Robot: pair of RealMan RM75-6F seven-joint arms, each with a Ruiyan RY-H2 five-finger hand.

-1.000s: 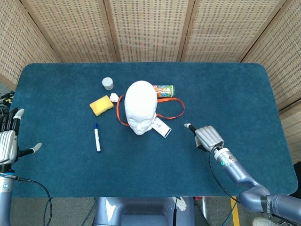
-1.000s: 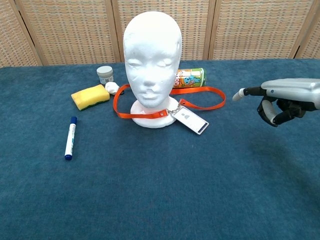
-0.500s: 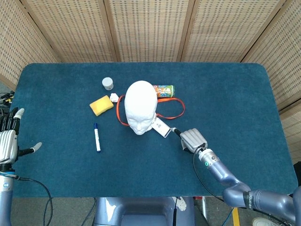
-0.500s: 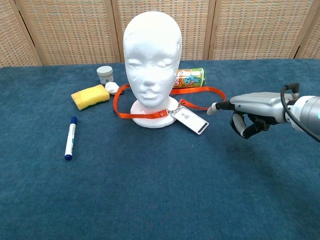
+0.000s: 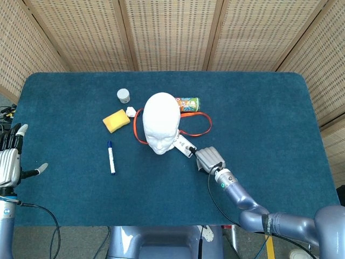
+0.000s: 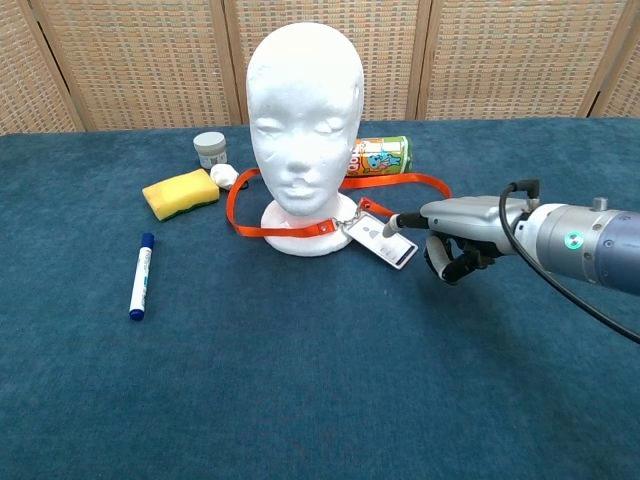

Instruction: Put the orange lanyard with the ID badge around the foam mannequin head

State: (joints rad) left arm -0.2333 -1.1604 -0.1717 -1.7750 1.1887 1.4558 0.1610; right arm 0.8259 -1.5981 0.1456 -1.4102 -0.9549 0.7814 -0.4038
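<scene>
The white foam mannequin head stands upright left of the table's middle. The orange lanyard lies looped around its base, trailing to the right. The ID badge lies flat just right of the base. My right hand hovers just right of the badge with most fingers curled in and one finger stretched out; its fingertip is at the badge's right end. It holds nothing. My left hand rests at the table's far left edge, fingers spread, empty.
A yellow sponge, a small white jar and a white lump lie left of the head. A blue marker lies nearer the front. A printed can lies behind the lanyard.
My right hand has moved left across the table, from well right of the lanyard to the badge's right end. The left hand, head and lanyard have not moved.
</scene>
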